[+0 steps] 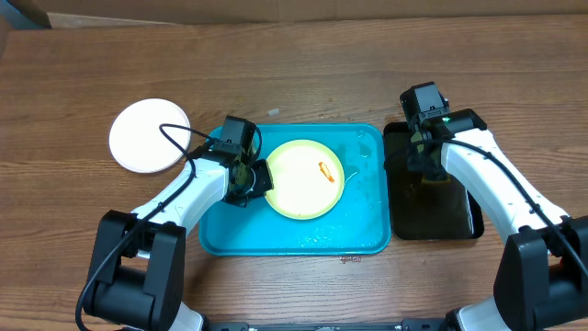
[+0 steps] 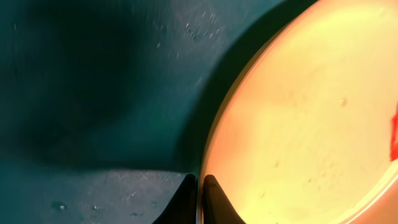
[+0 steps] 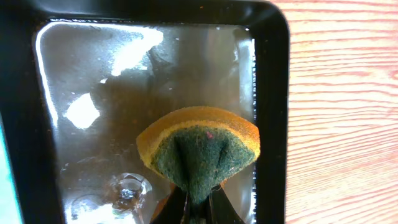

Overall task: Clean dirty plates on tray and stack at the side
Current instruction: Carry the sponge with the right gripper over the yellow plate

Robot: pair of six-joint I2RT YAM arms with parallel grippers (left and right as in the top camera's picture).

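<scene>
1. Wooden table (image 1: 303, 64) runs under everything. The blue tray (image 1: 367, 234) sits in the middle and a black tray (image 1: 459, 225) lies just right of it.
2. One white plate (image 1: 147, 136) lies on the table left of the blue tray, apart from it. From overhead I see no smear on it, so I judge it cleaned and set down as the start of the stack. Whether another plate lies under it, I cannot tell.
3. The yellow plate (image 1: 299, 179) lies flat in the blue tray, and the orange smear (image 1: 325, 171) is still on its right half. This one is not clean yet.
4. My left gripper (image 2: 199, 186) is closed on the yellow plate's left rim. In the wrist view the two tips stand almost together with the rim between them. I take this as steadying the plate for a wipe.
5. My right gripper (image 3: 198, 205) pinches the sponge (image 3: 199, 152) over the wet floor of the black tray, near its right wall. Whether the sponge touches the floor, I cannot tell. It is well apart from the yellow plate.
6. By my reckoning the sponge has yet to come across and wipe off the smear, and then the yellow plate goes onto the white plate.
7. A third plate shows nowhere, so I cannot say whether it is done or hidden.
</scene>
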